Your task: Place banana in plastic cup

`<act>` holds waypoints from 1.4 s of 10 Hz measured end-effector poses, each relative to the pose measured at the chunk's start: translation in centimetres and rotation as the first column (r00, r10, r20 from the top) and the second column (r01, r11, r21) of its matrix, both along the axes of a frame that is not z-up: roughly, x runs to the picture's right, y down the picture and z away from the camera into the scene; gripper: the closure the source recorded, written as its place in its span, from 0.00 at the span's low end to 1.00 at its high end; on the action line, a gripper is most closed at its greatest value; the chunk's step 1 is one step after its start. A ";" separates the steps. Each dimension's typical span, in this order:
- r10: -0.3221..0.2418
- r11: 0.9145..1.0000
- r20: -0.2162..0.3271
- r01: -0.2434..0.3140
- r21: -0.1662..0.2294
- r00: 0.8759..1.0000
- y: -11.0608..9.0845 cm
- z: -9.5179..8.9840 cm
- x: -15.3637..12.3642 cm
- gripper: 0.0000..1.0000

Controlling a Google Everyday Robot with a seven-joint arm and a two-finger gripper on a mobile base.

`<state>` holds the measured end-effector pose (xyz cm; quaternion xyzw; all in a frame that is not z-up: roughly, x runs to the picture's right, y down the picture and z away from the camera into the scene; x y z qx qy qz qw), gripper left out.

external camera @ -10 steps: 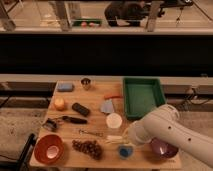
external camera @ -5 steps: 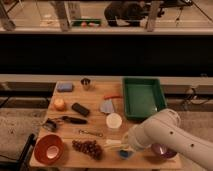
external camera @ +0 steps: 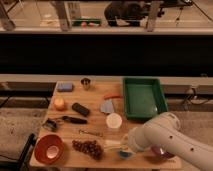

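Blue plastic cup [external camera: 124,153] sits near the front edge of the wooden tabletop [external camera: 95,97], at about 6 o'clock from the cream cup [external camera: 114,120], and the white arm [external camera: 160,140] covers a good part of it. The end effector [external camera: 126,145] hangs just above the cup. It is nearly shut, but I cannot tell whether it really has hold of the banana [external camera: 112,143]. The banana shows as a pale strip pointing toward 9 o'clock from the end effector, close over the cup rim and near the grapes [external camera: 88,148].

My worry is this: the banana seems to lie crosswise and looks longer than the cup's mouth. If it is released like this, it may bridge the rim, tip the light cup, or roll toward the grapes or over the front edge. The arm also hides the cup from me, so I judge the alignment poorly. The purple bowl [external camera: 162,152], at 3 o'clock from the cup, is close to the arm and could be pushed.
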<state>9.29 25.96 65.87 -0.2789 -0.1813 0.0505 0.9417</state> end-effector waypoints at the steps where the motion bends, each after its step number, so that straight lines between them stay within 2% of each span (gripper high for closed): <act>1: 0.003 1.000 -0.005 -0.003 0.004 1.000 0.0 0.1 0.1 0.98; 8: 0.015 1.000 -0.032 -0.015 0.005 0.999 0.3 -0.4 0.9 0.96; 14: 0.037 0.999 -0.048 -0.037 -0.012 0.998 0.6 0.1 1.7 0.41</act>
